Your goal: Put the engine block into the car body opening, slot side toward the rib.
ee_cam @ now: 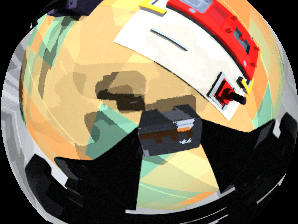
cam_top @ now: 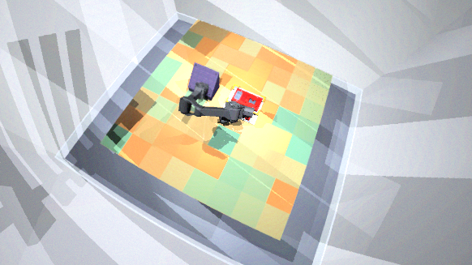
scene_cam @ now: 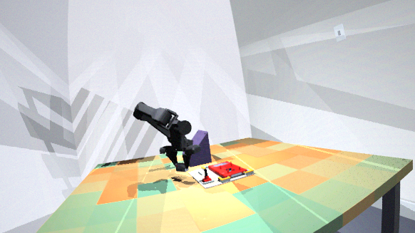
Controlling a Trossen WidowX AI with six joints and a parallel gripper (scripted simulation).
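We have the engine block (ee_cam: 168, 129) clamped between our fingers: the wrist view shows a small dark block with a grey top and an orange-brown streak on its face, wedged between the two dark fingers, and the gripper (scene_cam: 181, 167) is closed firmly on it, holding it clear of the patchwork table (scene_cam: 314, 191).

What matters for the coming move is where the red car body (scene_cam: 228, 169) lies from us. It sits on a white base plate (scene_cam: 197, 176) toward the far side of the table, just in front of the purple wedge (scene_cam: 200, 148). In the exterior view the body is to the right of the gripper and lower, with the white strip of the plate between them. In the wrist view the body (ee_cam: 213, 26) runs as a long red bar across the upper right, so its long axis lies slanted to the block's face, not square with it.

We judge that we must carry the block across the plate and turn the wrist before lowering. We cannot tell from these views which opening is meant or where the rib stands, nor which face of the block bears the slot. A small red upright piece (scene_cam: 206, 178) stands on the plate on our path; we should pass clear of it.
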